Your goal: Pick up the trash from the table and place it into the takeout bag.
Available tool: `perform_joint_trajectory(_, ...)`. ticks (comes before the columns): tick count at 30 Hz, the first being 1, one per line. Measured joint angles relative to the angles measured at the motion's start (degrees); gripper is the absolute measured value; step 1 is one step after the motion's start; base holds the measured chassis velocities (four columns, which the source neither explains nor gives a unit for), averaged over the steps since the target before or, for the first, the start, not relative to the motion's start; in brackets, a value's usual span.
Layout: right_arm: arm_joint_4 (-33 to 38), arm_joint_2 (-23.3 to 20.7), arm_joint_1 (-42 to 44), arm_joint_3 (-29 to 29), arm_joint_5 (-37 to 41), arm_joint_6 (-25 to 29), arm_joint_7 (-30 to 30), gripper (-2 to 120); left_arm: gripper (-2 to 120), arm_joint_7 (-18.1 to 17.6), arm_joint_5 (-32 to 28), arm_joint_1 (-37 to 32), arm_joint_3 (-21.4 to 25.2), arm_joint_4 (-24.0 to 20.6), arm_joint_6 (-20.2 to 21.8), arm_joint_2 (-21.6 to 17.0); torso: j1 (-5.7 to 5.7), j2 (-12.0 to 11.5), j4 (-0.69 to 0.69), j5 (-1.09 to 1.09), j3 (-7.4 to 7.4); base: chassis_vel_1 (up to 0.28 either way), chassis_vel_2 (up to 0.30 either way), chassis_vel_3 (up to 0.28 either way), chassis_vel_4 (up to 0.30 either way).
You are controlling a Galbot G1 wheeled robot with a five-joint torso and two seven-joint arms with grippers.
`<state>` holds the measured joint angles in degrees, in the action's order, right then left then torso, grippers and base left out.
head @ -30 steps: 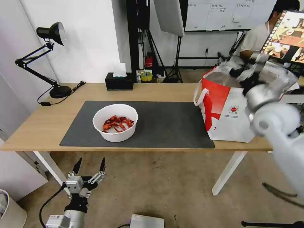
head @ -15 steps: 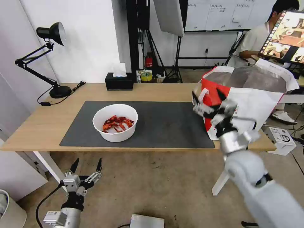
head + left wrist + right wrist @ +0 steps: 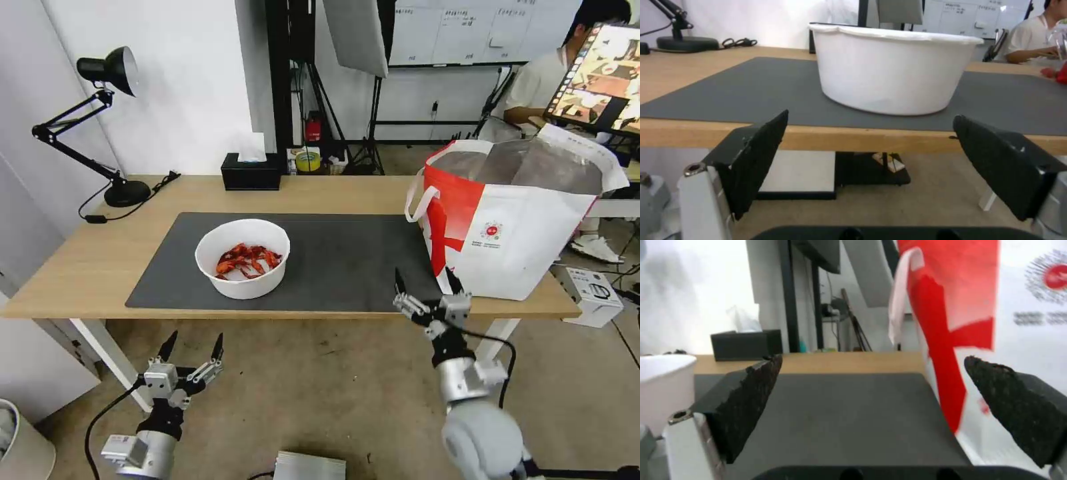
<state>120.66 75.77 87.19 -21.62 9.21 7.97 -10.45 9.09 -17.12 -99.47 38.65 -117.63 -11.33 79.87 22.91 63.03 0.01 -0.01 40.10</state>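
Now between picks, both arms low at the table's (image 3: 100,267) front edge.

Left gripper (image 3: 192,348) below the edge in front of the bowl (image 3: 243,257), spread wide and holding nothing, likely lined up for a side-on approach. Right gripper (image 3: 427,285) just over the edge beside the bag (image 3: 527,247), likewise wide apart and empty. Bowl of shells upright on the mat (image 3: 347,260), well apart from the bag at the table's right end, its top gaping to take trash dropped from above.
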Motion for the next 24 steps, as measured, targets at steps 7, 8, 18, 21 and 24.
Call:
perform_joint_trajectory(7, 0.27, 4.93, 6.21, -0.02, -2.64, 3.23, 0.34, 100, 100, -0.03, -0.33, 0.98, -0.62, -0.21, 0.79, -0.64, 0.0, 0.0, -0.01, 0.0, 0.0, 0.0, 0.0, 0.0, 0.0)
perform_joint_trajectory(8, 0.27, 5.39, 7.1, 0.28, -3.49, 3.37, 0.6, 100, 100, -0.03, -0.33, 1.06, -0.77, -0.22, 0.85, -0.74, 0.0, 0.0, -0.01, 0.0, 0.0, 0.0, 0.0, 0.0, 0.0)
perform_joint_trajectory(18, -0.02, 7.15, 10.82, 1.4, -9.4, 4.07, 1.06, 100, 100, -0.03, -0.24, 1.21, -1.21, -0.38, 0.9, -0.73, 0.0, 0.0, 0.0, 0.01, 0.0, 0.0, 0.0, 0.0, 0.0)
perform_joint_trajectory(21, 0.03, 7.79, 11.93, 1.15, -11.83, 4.97, 1.07, 100, 100, -0.04, -0.22, 1.05, -1.21, -0.47, 0.84, -0.71, 0.0, 0.0, 0.0, 0.01, 0.0, 0.0, 0.0, 0.0, 0.0)
perform_joint_trajectory(24, -0.07, 8.54, 13.07, 0.95, -13.19, 6.05, 1.07, 100, 100, -0.04, -0.21, 0.99, -1.12, -0.7, 0.77, -0.7, 0.0, 0.0, -0.01, 0.01, 0.0, 0.0, 0.0, 0.0, 0.0)
